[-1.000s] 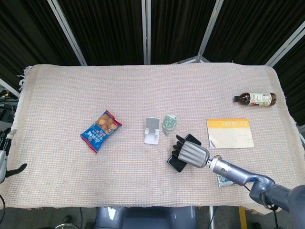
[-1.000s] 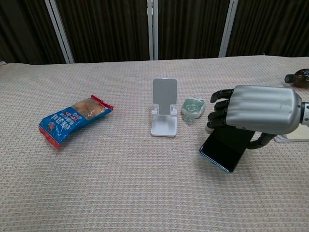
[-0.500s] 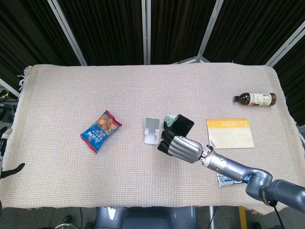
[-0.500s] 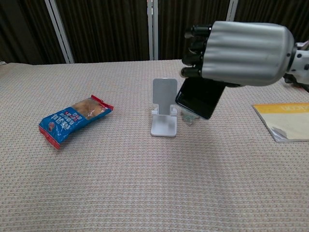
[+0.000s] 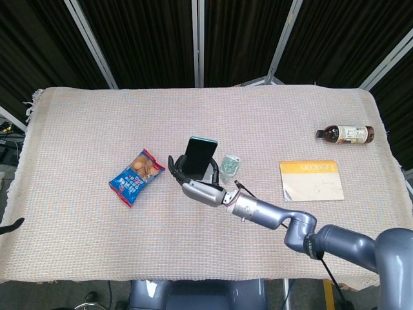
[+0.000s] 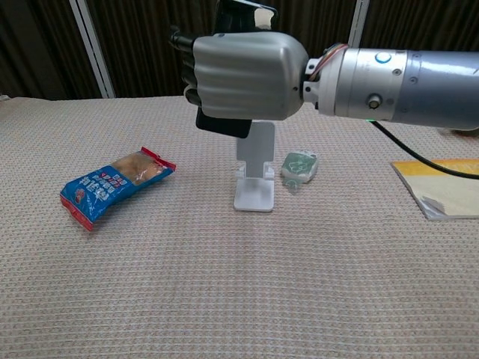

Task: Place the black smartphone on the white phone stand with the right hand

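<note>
My right hand (image 5: 197,188) grips the black smartphone (image 5: 199,154) and holds it upright, off the cloth. In the chest view the right hand (image 6: 247,73) fills the upper middle, with the smartphone (image 6: 223,125) sticking out above and below its fingers. The white phone stand (image 6: 254,173) stands on the cloth just behind and below the hand, its upper plate partly covered by the phone's lower end. In the head view the stand is almost wholly hidden behind phone and hand. Only a dark sliver of my left hand (image 5: 11,225) shows at the left edge.
A blue snack bag (image 5: 136,176) lies left of the stand, and a small green packet (image 6: 299,166) lies just right of it. A yellow booklet (image 5: 311,180) and a brown bottle (image 5: 345,134) lie far right. Woven cloth (image 6: 224,299) covers the table.
The right hand lifted the phone off the cloth, carried it left and up, and turned it upright over the stand. The left hand slid further out of view.
</note>
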